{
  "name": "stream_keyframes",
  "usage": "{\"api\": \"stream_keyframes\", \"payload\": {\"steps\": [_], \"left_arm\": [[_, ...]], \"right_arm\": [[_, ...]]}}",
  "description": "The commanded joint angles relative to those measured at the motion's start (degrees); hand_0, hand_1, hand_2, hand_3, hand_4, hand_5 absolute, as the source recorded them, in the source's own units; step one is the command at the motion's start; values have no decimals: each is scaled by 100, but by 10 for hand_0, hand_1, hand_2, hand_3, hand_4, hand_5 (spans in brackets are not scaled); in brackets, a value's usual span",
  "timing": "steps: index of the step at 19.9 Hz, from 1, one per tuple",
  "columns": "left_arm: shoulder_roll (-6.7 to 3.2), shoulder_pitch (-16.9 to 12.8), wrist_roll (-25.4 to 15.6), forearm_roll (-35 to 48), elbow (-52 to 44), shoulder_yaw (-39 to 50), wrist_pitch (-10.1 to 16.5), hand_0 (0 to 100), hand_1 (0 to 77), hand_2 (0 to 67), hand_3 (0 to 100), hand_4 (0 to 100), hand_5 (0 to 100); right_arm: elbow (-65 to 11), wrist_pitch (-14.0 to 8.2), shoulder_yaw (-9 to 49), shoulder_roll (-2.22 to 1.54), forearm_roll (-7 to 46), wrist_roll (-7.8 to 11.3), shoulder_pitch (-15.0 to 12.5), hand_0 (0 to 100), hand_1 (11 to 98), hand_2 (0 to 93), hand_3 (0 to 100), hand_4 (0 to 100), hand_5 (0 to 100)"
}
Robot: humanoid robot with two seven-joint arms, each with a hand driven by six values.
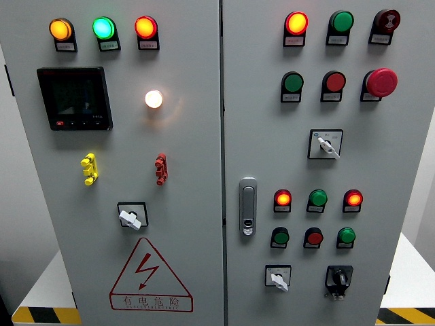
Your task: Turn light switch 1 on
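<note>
Grey two-door control cabinet [183, 204], viewed head-on; no robot hand in frame.
Left door: amber lamp [60, 29], green lamp [103, 28] and orange-red lamp [145, 27] lit along the top; black meter display [75, 97] below; white lamp [153, 99] glowing beside it; yellow toggle [89, 169], red toggle [160, 168]; rotary switch [131, 216] above the triangular warning sign [149, 277]. Right door: door handle [248, 206], red mushroom button [381, 82], further lamps, buttons and selectors.

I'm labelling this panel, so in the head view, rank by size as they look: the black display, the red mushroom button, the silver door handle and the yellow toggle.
1. Black display, clearly largest.
2. Silver door handle.
3. Red mushroom button and yellow toggle: too alike to rank.
</note>
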State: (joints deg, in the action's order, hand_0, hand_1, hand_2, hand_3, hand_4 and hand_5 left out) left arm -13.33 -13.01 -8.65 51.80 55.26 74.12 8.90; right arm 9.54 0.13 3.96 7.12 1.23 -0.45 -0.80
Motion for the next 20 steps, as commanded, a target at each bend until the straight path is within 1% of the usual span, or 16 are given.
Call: {"api": "stream_keyframes", "payload": {"steps": [1,2,4,5,6,7,8,9,10,12,13,14,15,17,18,20], "left_arm": [[-12,455,-548,-388,-1494,-720,-3,0,150,222,396,607,601],[-12,666,-759,-608,-2127,-1098,6,0,145,221,402,610,601],[67,1202,-1155,-1362,-3464,-2264,85,0,121,215,409,612,600],[154,1387,-1296,-1992,-3974,-3045,294,0,117,214,409,612,598],[251,1467,-1350,-2529,-4258,-3705,505,0,113,214,407,611,596],[278,1503,-1350,-3057,-4426,-4382,638,0,110,214,402,605,587],[287,1503,-1342,-3593,-4541,-5172,735,0,104,212,366,571,559],[287,1503,-1324,-3998,-4603,-5736,779,0,95,214,314,529,526],[296,1503,-1306,-4376,-4621,-6238,806,0,89,213,314,508,508],[357,1503,-1228,-4661,-4630,-6742,806,0,75,194,314,422,443],[418,1503,-1088,-4644,-4665,-6814,806,0,73,189,314,414,433],[462,1495,-834,-4653,-4778,-6832,806,0,58,172,314,346,377],[558,1495,-431,-4688,-4918,-6823,806,0,43,147,54,265,312],[743,1477,-68,-4688,-5095,-6823,806,0,25,111,36,208,253],[753,1468,3,-4653,-5139,-6823,797,0,17,95,18,167,214],[788,1433,169,-4644,-5157,-6823,797,0,3,76,0,110,149]], "right_arm": [[4,5,-1,0,0,2,1,0,196,0,194,192,107],[-5,5,-1,0,0,2,1,0,196,0,194,192,107],[-5,5,-1,0,0,2,1,0,196,0,194,191,107],[-5,5,-1,0,0,2,1,0,196,0,194,191,107],[-5,5,-1,0,0,2,1,0,195,0,194,191,107],[4,5,-1,-9,0,2,1,0,195,0,194,191,107],[-5,5,-1,0,0,2,1,0,195,0,194,191,107],[-5,5,-1,-9,0,2,1,0,195,0,194,192,107],[4,5,-1,0,0,2,1,0,196,0,194,192,107],[-5,5,-1,0,0,2,1,0,196,0,194,192,107],[-5,5,-1,-9,0,2,1,0,196,0,194,192,107],[-5,5,-1,-9,0,2,1,0,196,0,194,192,107],[-5,5,-1,0,0,2,1,0,196,0,194,192,107],[-5,-4,-1,-9,0,2,1,0,196,0,195,192,107],[-5,-4,-1,0,0,2,1,0,196,0,195,192,107],[-5,-4,-1,0,0,2,1,0,196,0,195,192,107]]}}
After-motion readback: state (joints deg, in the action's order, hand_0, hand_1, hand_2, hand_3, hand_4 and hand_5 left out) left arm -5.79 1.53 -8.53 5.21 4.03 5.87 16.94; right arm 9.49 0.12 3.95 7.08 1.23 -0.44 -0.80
